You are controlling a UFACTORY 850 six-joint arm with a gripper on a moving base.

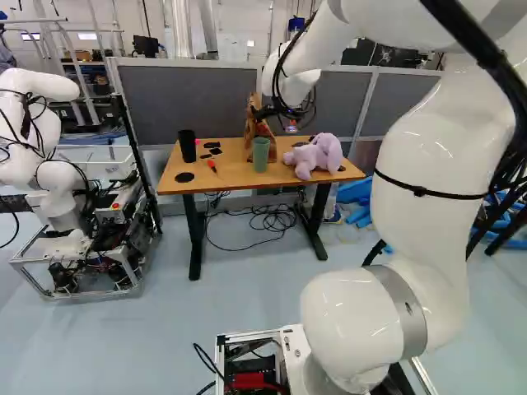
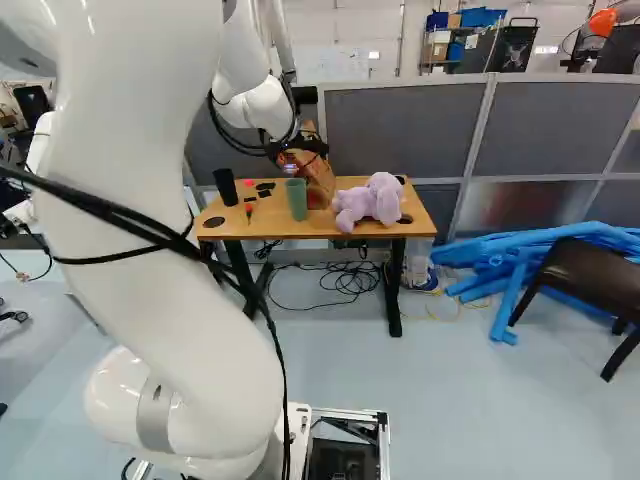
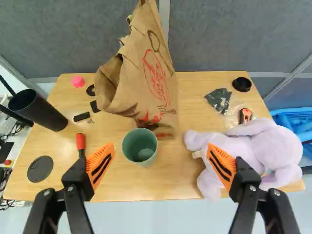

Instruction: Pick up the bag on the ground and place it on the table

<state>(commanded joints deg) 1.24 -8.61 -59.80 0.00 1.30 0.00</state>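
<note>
And here's the line that matters: the brown paper bag (image 3: 141,73) is up on the table (image 3: 183,183), over its far half, straight ahead of the gripper (image 3: 161,150) and beyond the green cup (image 3: 140,146). Its long axis runs up from the tabletop with a bit of a lean, the crumpled side to the left, the flatter face to the right. The gripper is spread wide, nothing between its pads, well apart from the bag. The white arm (image 1: 436,189) at the base is the one in reach; another robot (image 1: 58,185) stands off to the left. So the placing looks done, and the call now is surely to back off towards the near side, minding the cup in front and the plush toy (image 3: 251,151) on the right; whether a finger brushes that toy, nobody can tell from here. The count, then: one bag, one green cup, one plush toy, one black cup (image 3: 39,109) far left, one red-handled tool (image 3: 80,141) near left, one pink piece (image 3: 78,81) behind.
</note>
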